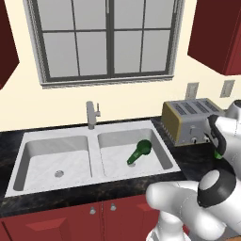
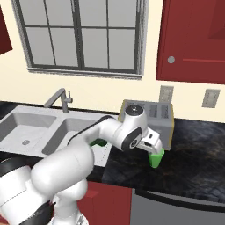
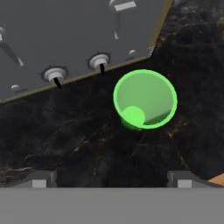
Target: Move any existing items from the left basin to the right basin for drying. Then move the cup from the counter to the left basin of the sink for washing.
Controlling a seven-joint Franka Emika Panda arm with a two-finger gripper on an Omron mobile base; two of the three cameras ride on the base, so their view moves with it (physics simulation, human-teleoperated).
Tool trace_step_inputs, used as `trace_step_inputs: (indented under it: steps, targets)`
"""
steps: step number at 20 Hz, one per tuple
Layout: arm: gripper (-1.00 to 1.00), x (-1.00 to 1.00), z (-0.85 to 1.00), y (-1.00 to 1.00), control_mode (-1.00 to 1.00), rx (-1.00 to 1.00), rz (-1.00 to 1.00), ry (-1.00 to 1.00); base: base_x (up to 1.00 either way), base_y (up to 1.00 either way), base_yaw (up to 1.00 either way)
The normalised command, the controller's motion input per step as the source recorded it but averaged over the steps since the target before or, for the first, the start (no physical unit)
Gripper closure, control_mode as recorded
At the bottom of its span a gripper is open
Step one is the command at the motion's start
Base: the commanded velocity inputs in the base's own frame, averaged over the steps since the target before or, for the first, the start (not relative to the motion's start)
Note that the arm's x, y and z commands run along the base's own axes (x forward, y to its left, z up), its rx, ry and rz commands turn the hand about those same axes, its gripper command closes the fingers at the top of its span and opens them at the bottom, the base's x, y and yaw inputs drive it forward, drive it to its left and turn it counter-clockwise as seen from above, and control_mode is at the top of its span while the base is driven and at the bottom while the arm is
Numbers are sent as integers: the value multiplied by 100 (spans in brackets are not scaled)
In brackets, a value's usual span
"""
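Double-basin sink [image 1: 94, 133], light-grey metal, is sitting set into the black speckled counter [image 2: 193, 162] under the window [image 1: 109, 37], with a grey faucet [image 1: 92, 114] standing at the far edge behind the central divider. Left basin [image 1: 33, 162] is lying bare apart from its small round drain. Right basin [image 1: 160, 153] is holding the dark green bottle [image 1: 139, 151], which is lying on its side, wide round end toward the far right, narrow neck pointing toward the near left. Toaster [image 1: 190, 120], silver with slots on top, is standing on the counter just to the right of the sink, its front showing two knobs in the hand view. Bright light-green cup [image 3: 145, 99] is standing upright on the counter just in front of the toaster, mouth facing up, not touching the toaster. Gripper [image 2: 154, 151] is hovering directly above the cup, pointing down at it; in the hand view its two dark fingertips [image 3: 40, 179] are standing spread wide, far apart at either side of the bottom edge, with nothing between them, and the cup is lying beyond them, apart from both. Dark red cabinets are running below the counter, with more on the wall above to the right.
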Motion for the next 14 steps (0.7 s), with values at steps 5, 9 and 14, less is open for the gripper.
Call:
trace_step_inputs:
  steps: [5, 9, 14]
  targets:
    - [-100, 20, -5, -7, -100, -2, 3, 1, 0, 0, 0]
    - [-100, 15, -12, -10, -100, -1, 4, 2, 0, 0, 0]
    - [-100, 10, -19, -12, -100, 0, 3, 2, 0, 0, 0]
